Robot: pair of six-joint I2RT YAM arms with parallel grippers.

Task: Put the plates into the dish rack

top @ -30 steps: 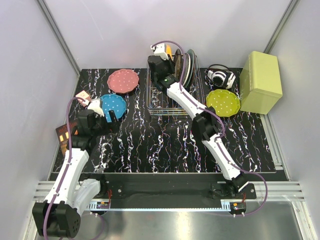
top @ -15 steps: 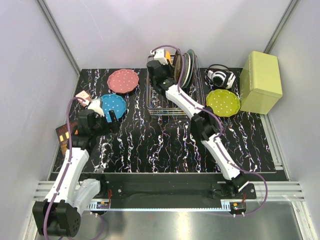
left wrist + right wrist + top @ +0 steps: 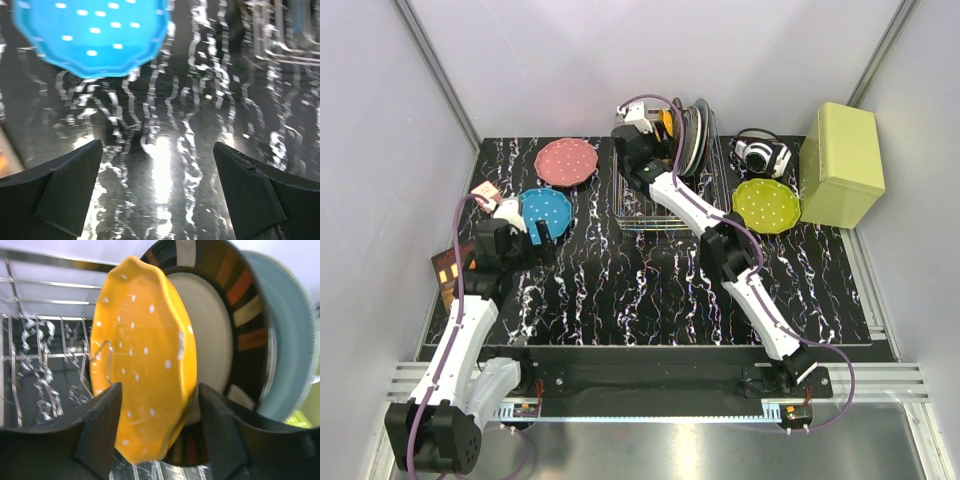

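While the right arm is stretched out over the rack (image 3: 650, 226), its gripper (image 3: 159, 405) has its jaws spread, one finger on each side of the orange plate's (image 3: 150, 355) lower part. Can't tell if either pad actually touches it. That plate stands on edge in the rack, tipped back against a dark striped plate (image 3: 250, 315), with a grey-blue plate (image 3: 295, 340) right behind that one.

Over on the left, the left gripper (image 3: 157, 190) hangs low over the table (image 3: 620, 290) with its jaws wide apart and nothing between them. The blue plate (image 3: 95, 35) lies flat just ahead of its fingertips, not touching them.

Other two plates are flat on the table as well: the pink plate (image 3: 566, 161) at the back, left of the rack, and the green plate (image 3: 766, 205) right of the rack, next to a yellow-green box (image 3: 840, 163).
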